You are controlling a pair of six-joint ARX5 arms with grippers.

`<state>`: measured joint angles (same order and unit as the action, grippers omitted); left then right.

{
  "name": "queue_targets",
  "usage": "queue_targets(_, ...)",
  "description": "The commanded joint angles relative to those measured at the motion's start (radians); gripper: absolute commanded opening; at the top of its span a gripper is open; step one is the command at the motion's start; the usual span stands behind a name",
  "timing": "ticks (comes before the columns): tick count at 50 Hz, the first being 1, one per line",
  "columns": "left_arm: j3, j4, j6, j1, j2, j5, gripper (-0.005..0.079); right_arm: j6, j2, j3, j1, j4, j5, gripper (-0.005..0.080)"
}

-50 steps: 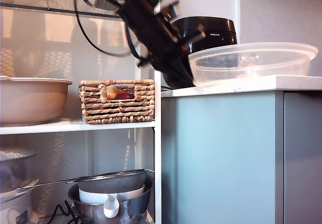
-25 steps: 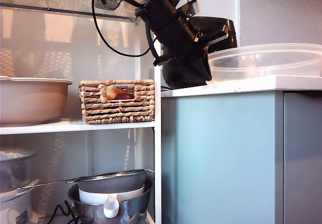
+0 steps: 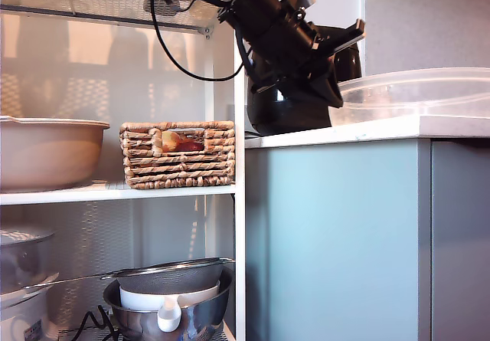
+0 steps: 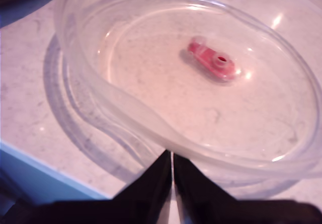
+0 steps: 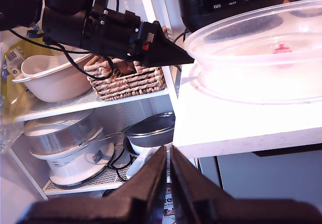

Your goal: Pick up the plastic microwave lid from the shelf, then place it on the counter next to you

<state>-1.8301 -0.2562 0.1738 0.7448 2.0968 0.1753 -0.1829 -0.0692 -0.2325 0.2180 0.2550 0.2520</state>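
The plastic microwave lid point(image 3: 417, 96) is a clear dome lying bowl-side up on the white counter point(image 3: 306, 136), in front of the black cooker point(image 3: 283, 115). It runs off the exterior view's right edge. My first gripper point(image 3: 337, 97) reaches down from above and is shut on the lid's near rim point(image 4: 172, 156). The lid point(image 4: 201, 83) shows a small red mark point(image 4: 211, 60) in its middle. My second gripper point(image 5: 168, 156) hangs shut and empty below the counter's edge point(image 5: 226, 128), looking up at the lid point(image 5: 261, 58) and the first gripper point(image 5: 185, 59). It does not show in the exterior view.
The white shelf point(image 3: 239, 226) stands at the exterior view's left of the counter. It holds a beige bowl point(image 3: 46, 153), a wicker basket point(image 3: 178, 153) and, lower down, a steel bowl with a mesh strainer point(image 3: 172, 303). A white appliance point(image 5: 65, 148) sits on a low tier.
My first arm has carried the lid toward the exterior view's right along the counter, so it now runs past the picture's edge. The gripper has stayed shut on the rim.
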Motion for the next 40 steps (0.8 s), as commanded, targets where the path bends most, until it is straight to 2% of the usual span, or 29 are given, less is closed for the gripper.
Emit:
queue_targets(1, 0.01, 0.01, -0.001, 0.002, 0.007, -0.002, -0.0021, -0.001, 0.0, -0.011, 0.004, -0.01, 0.0, -0.0012)
queue_targets(7, 0.01, -0.034, -0.039, -0.01, 0.001, -0.01, -0.0021, -0.001, 0.0, -0.011, 0.004, -0.01, 0.0, -0.0012)
queue_targets(25, 0.01, -0.272, -0.163, -0.056, -0.093, -0.056, -0.0021, 0.0, 0.0, -0.011, 0.004, -0.006, -0.001, -0.0012)
queue_targets(34, 0.01, -0.419, -0.229, -0.065, -0.151, -0.132, -0.0021, 0.008, 0.0, -0.011, 0.004, 0.0, -0.027, -0.0012)
queue_targets(40, 0.01, -0.491, -0.235, -0.082, -0.17, -0.137, -0.0021, 0.034, 0.0, -0.011, 0.003, -0.002, -0.058, -0.0012)
